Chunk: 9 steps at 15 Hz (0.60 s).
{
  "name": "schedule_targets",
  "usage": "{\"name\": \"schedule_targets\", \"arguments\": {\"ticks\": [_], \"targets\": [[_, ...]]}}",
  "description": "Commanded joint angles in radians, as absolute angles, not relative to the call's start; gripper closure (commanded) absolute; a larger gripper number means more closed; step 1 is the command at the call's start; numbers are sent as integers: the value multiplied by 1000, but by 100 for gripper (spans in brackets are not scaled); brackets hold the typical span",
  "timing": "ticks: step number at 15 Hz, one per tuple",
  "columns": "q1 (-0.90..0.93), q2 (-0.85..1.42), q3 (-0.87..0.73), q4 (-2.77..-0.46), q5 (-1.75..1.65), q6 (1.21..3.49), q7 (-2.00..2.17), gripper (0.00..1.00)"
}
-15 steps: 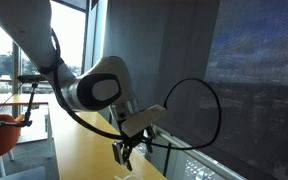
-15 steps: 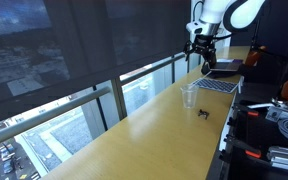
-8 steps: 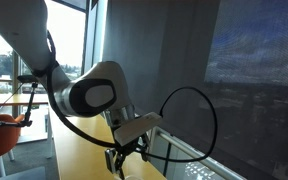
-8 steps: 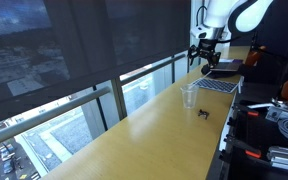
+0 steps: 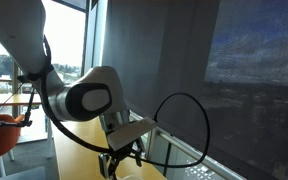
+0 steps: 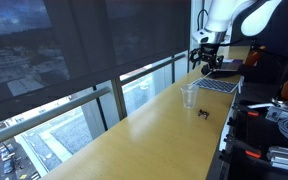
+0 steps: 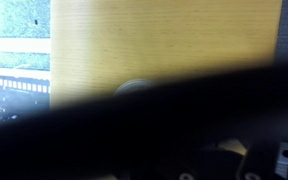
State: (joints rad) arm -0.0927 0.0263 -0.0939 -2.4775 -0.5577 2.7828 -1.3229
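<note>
The robot arm [image 5: 84, 98] is big and white, and it bends down over a long yellow wooden surface [image 6: 134, 135] that runs beside a window [image 6: 69, 125]. At the end of the arm is the gripper [image 6: 202, 63]. It hangs in the air above the far end of the surface. In an exterior view the gripper [image 5: 121, 163] shows up close: its dark fingers stand apart, so it is wide open, and it has nothing in it. A clear cup [image 6: 189, 96] stands upright on the surface. It is the thing nearest to the gripper, lower down and a bit closer to the camera, and the gripper is not touching it. Just beside the cup, on the side away from the window, lies a small black thing [image 6: 204, 112], too small to tell what it is. A black-and-white checkered board [image 6: 217, 85] lies flat on the surface, close behind the cup and under the arm. A black cable [image 5: 206, 115] makes a big loop in the air next to the arm. In the wrist view the lower half is dark and blurry, and above it is the yellow wood with a round pale shape [image 7: 136, 87] peeking out, too blurry to name.
</note>
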Motion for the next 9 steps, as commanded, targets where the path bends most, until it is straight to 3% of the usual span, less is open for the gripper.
{"name": "schedule_targets", "arguments": {"ticks": [1,9], "targets": [[-88,19,-91,-2479,-598,2768,-1280,0],[-81,18,-76,-2466,-579,2771,-1273,0]]}}
